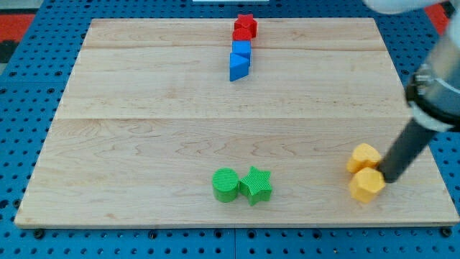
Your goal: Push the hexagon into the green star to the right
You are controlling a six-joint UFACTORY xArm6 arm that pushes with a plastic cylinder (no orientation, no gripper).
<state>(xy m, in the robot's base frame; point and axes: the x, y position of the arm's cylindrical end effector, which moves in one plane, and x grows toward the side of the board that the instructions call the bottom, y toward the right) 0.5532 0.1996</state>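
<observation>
Camera view: your hexagon (367, 184) is the yellow block at the view's bottom right, touching a second yellow block (364, 157) just above it, shape unclear, maybe a heart. My tip (389, 177) sits at the hexagon's right side, touching or nearly so, wedged near the seam of the two yellows. No jaws here, just a bare rod, nothing to open or close. Green star (256, 185) is well to the view's left of the hexagon, touching a green cylinder (226, 185) on its far side.

Handling, my guess: small, light, rigid block, slides easily on the wood board (144, 129) and will spin if you push off-centre. Contact the middle of its right face.

Hard to tell: the rod covers the tip's exact contact, and the arm is cropped at top right. Red star (245, 27) and blue blocks (239, 61) at top are stacked close; blue shapes unclear.
</observation>
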